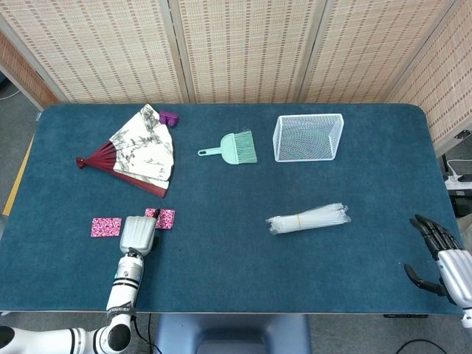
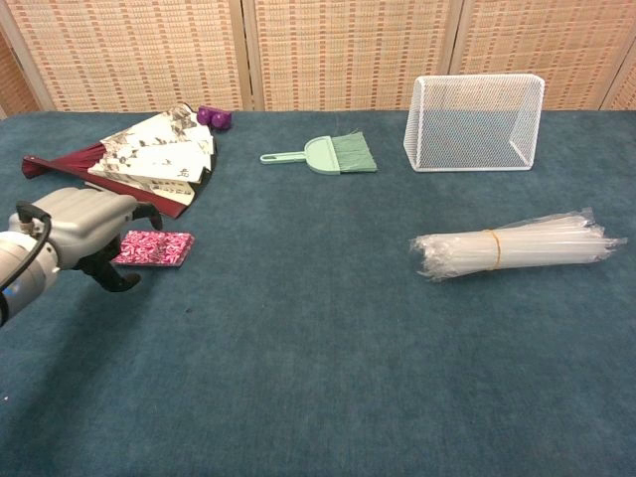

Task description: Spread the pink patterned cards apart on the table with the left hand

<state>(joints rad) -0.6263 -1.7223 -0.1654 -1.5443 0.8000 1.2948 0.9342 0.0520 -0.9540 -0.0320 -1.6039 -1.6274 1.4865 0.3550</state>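
Table [image 1: 236,273]: a dark teal cloth covered it, with woven screens behind the far edge.
Basket [image 1: 308,137]: a white wire basket stood far right of centre; nothing showed inside it.
Fan [image 1: 136,151]: an open paper fan lay at the far left, with a small purple thing [image 1: 169,117] touching its far tip.
Straws [image 1: 307,218]: a clear banded bundle lay right of centre, well apart from the cards.
Brush [image 1: 231,147]: a small green brush lay between fan and basket.
Left hand [image 1: 138,234]: it sat low at the near left, knuckles up, fingers reaching onto the near edge of the right card; whether it pressed or only touched, I cannot tell.
Right hand [image 1: 440,254]: it rested at the near right edge, fingers apart, holding nothing.
Cards: two pink patterned pieces lay flat at the near left. The left card [image 1: 106,226] lay alone; the right card [image 1: 161,217] sat partly under the left hand.
Progress: the cards already lay apart with bare cloth between them, so the spreading looked largely done. Possibly the right one was a stack needing more fanning; the pictures did not settle that.
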